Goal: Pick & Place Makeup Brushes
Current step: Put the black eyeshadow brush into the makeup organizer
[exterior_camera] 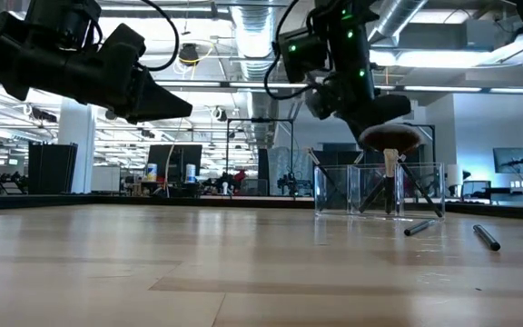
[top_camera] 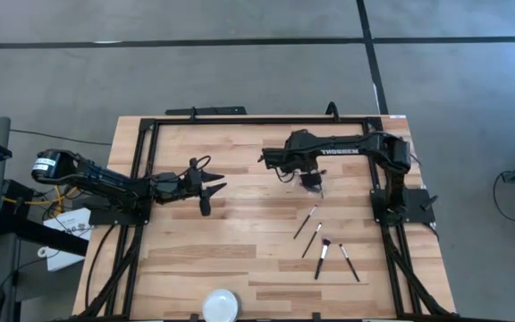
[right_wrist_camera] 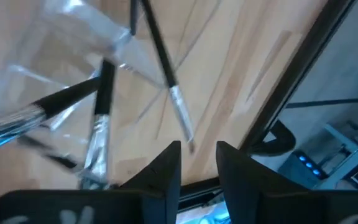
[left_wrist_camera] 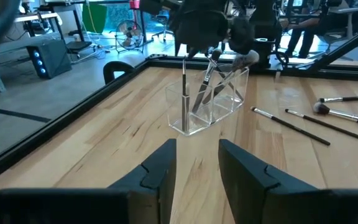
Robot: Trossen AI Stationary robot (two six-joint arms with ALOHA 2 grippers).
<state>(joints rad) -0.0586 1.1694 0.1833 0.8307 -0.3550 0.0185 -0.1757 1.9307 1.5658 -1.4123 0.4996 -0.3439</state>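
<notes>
A clear holder (left_wrist_camera: pixel 207 107) stands on the table's far right part, and several makeup brushes stand tilted inside it; one has a wide brown head (exterior_camera: pixel 389 138). My right gripper (right_wrist_camera: pixel 199 163) hangs open right above the holder (top_camera: pixel 312 183), pointing steeply down. The silver-ferruled upper end of one brush (right_wrist_camera: pixel 178 106) in the holder lies just ahead of its fingertips. Several more brushes (top_camera: pixel 322 257) lie flat on the wood nearer the front. My left gripper (left_wrist_camera: pixel 197 163) waits open and level at the table's left (top_camera: pixel 213 186), facing the holder.
A round white dish (top_camera: pixel 220 305) sits at the near edge. A black frame (top_camera: pixel 240 121) runs around the tabletop. The loose brushes (left_wrist_camera: pixel 291 123) lie between the holder and the near right corner. Bare wood (top_camera: pixel 204 250) lies between the two arms.
</notes>
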